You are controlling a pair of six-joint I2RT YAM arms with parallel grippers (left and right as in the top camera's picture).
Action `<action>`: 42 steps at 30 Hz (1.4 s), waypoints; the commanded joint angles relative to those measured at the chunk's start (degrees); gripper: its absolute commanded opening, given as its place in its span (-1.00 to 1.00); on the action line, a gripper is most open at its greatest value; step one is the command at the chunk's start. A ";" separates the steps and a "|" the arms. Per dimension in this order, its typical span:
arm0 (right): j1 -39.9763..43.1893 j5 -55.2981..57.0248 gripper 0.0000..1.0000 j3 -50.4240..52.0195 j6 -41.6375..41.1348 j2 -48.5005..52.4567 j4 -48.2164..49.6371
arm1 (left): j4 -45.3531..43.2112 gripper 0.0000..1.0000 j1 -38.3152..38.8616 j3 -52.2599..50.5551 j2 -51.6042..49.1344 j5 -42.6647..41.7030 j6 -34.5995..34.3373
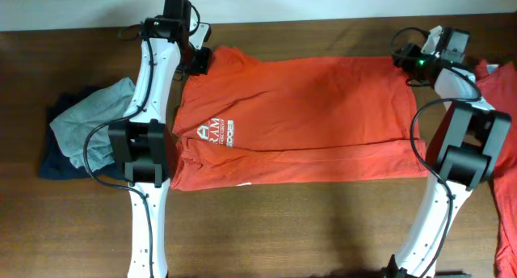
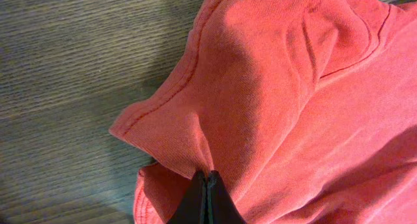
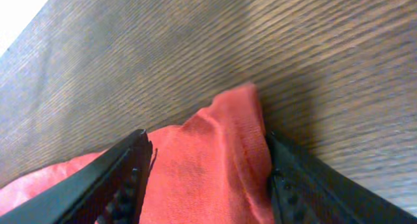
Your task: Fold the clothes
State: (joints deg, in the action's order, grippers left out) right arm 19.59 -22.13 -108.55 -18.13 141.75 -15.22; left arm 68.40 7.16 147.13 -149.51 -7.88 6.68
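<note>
A red-orange T-shirt (image 1: 299,108) with white chest printing (image 1: 216,133) lies spread across the middle of the table, its lower part doubled over. At the shirt's far left corner, my left gripper (image 1: 199,61) is shut on a pinch of the fabric, and the wrist view shows the cloth (image 2: 273,87) bunched up around the closed tips (image 2: 207,180). My right gripper (image 1: 406,64) is at the far right corner. Its jaws stand wide apart, with the corner of the shirt (image 3: 215,159) lying on the table between the two fingers (image 3: 124,172).
A grey garment (image 1: 93,120) lies on a dark blue one (image 1: 52,153) at the table's left. More red-orange cloth (image 1: 505,132) lies at the right edge. The table's back edge (image 1: 323,18) runs just behind both grippers.
</note>
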 commanded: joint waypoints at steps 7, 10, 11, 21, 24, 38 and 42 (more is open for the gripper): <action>0.72 -1.51 -0.78 -2.82 1.11 2.14 -4.46 | 1.36 -1.00 -0.24 1.33 0.26 2.38 0.52; 1.09 -3.69 -0.91 -6.47 3.52 1.90 -10.01 | 1.36 -1.00 -0.24 1.33 1.64 5.18 0.52; 1.11 -4.44 -0.91 -7.89 4.76 1.75 -12.20 | 1.36 -1.00 -0.22 1.33 2.21 5.46 0.55; 0.83 -4.20 -0.92 -23.21 10.12 -1.62 -37.57 | 5.75 -1.00 -0.24 1.33 8.63 5.81 0.52; 0.83 -2.84 -0.92 -26.47 10.43 -1.70 -43.95 | 7.67 -1.00 -0.35 1.33 9.79 5.92 0.52; 0.83 12.44 -0.92 -34.32 10.34 -2.71 -70.55 | 21.27 -1.00 -0.35 1.33 11.10 9.25 0.59; 0.83 17.38 -0.91 -34.40 10.21 -3.19 -75.17 | 25.88 -0.99 -0.63 1.33 11.10 9.44 1.27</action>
State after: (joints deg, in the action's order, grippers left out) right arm 20.58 -11.29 -141.53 -8.34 141.86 -88.64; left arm 92.05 7.11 147.68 -140.35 0.51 6.68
